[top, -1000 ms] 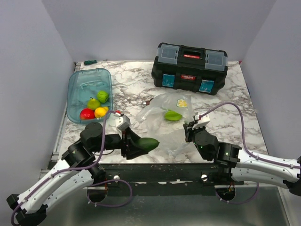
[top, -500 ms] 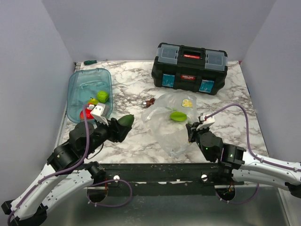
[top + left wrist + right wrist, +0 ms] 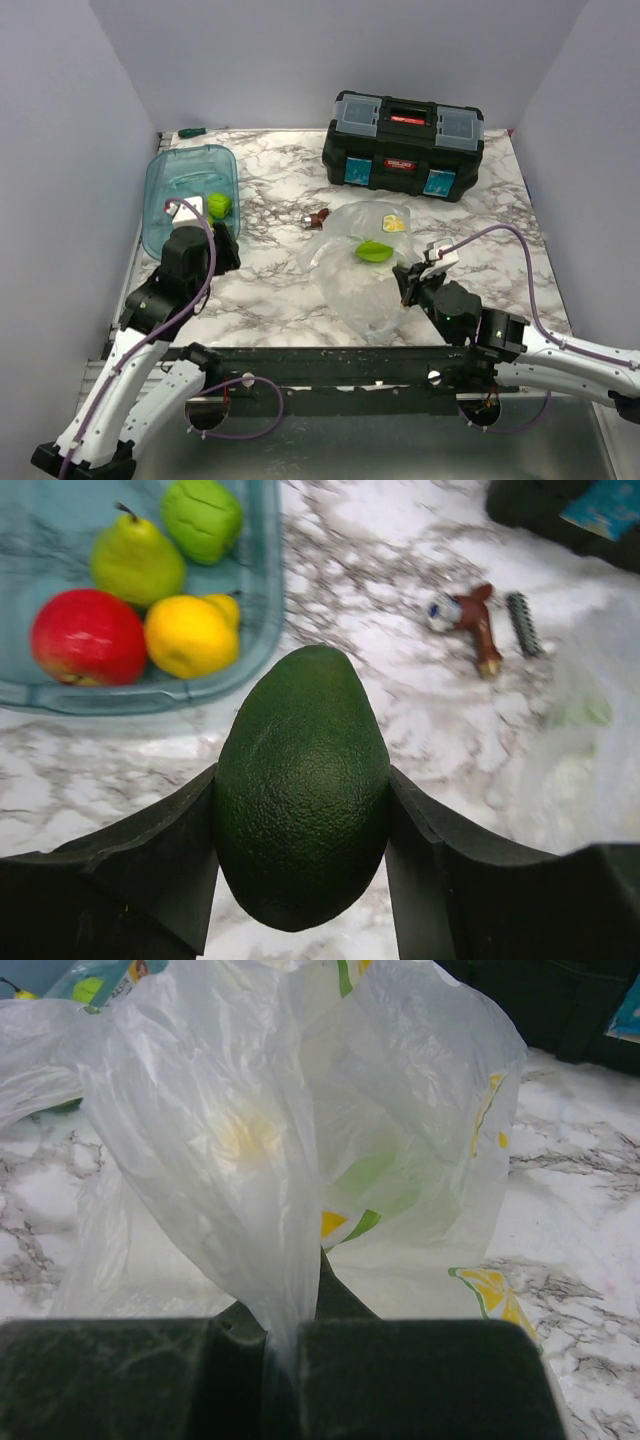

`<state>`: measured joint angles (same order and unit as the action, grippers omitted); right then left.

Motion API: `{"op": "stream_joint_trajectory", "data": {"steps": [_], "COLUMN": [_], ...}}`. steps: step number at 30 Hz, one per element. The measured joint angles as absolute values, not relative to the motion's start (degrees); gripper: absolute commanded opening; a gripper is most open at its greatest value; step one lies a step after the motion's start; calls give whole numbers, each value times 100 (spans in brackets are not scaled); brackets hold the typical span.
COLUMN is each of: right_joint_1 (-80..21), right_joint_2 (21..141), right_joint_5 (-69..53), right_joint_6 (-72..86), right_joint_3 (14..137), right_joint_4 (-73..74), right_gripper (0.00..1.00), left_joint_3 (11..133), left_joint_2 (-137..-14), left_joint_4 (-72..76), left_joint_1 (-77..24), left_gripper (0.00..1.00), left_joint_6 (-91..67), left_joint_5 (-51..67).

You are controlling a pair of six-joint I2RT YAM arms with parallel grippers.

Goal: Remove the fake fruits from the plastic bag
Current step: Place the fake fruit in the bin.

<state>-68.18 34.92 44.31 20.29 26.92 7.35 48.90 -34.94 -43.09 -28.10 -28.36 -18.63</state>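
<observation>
Avocado [image 3: 300,740] is held clenched in the left tool [image 3: 302,810], long axis pointed fwd, teal tub [image 3: 268,590] lying near, ahead-left, while the plastic bag [image 3: 230,1160], w/ a lime-green fruit [image 3: 375,250] inside, is pinched shut-tight by the right tool [image 3: 285,1345].

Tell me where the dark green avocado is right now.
Left wrist view: the avocado is clamped between the left gripper fingers, on the table's left side, just short of the teal tub holding the other fruits.
</observation>
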Motion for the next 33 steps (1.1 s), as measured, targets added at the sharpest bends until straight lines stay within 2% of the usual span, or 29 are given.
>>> {"op": "stream_joint_trajectory", "data": {"steps": [9, 17, 24, 33], "right_joint_1": [-6818, -6818, -6818, -6818], "right_joint_2": [3345, 2958, 2554, 2543], "right_joint_5": [3981, 3684, 3588, 3489], "right_joint_6": [1892, 1811, 1793, 1793], "right_joint_3": [2606, 2510, 2425, 2425], "right_joint_4": [690, 668, 604, 602], "right_gripper": [1, 1, 1, 1], "left_joint_3": [5103, 5363, 6093, 7496], "left_joint_2": [-4794, -6622, -7841, -9566], "left_joint_4": [-3236, -2274, -2329, -3116], "left_joint_1": [-873, 497, 937, 1133], "left_gripper": [0, 0, 0, 0], "left_joint_6": [-2078, -1426, -972, -926], "left_joint_5": [-1673, -1376, -1120, -1107]}}
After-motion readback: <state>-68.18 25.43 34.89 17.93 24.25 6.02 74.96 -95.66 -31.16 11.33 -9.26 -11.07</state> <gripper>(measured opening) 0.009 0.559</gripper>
